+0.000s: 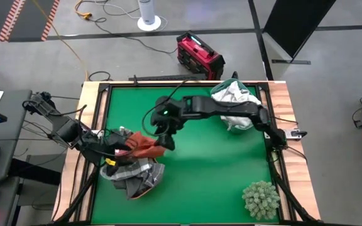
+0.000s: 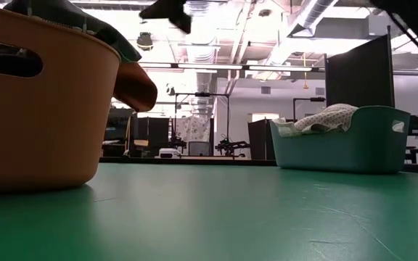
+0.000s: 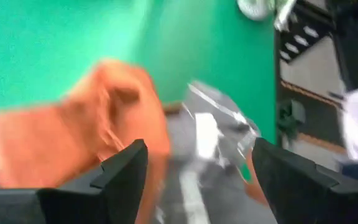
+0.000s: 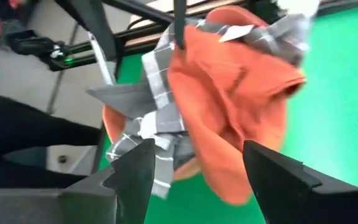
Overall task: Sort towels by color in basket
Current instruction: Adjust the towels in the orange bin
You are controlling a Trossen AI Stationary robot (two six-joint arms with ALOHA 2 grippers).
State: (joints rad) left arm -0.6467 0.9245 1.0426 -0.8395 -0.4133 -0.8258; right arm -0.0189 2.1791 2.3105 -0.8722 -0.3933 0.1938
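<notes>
Overhead camera looks straight down on the green table (image 1: 200, 163). Low camera sits at tabletop level, facing the room. Both wrist cameras look closely at the rust-orange towel (image 4: 235, 93), shared with overhead.

A rust-orange cloth towel (image 4: 241, 106) lies beside a grey checked towel with thin white lines (image 4: 154, 106) in an orange plastic basket (image 2: 42, 123). White towels (image 1: 234, 100) fill a teal plastic basket (image 2: 343, 148). The worktop (image 1: 212, 169) is green, and a spiky plant ball (image 1: 261, 199) is pale green.
</notes>
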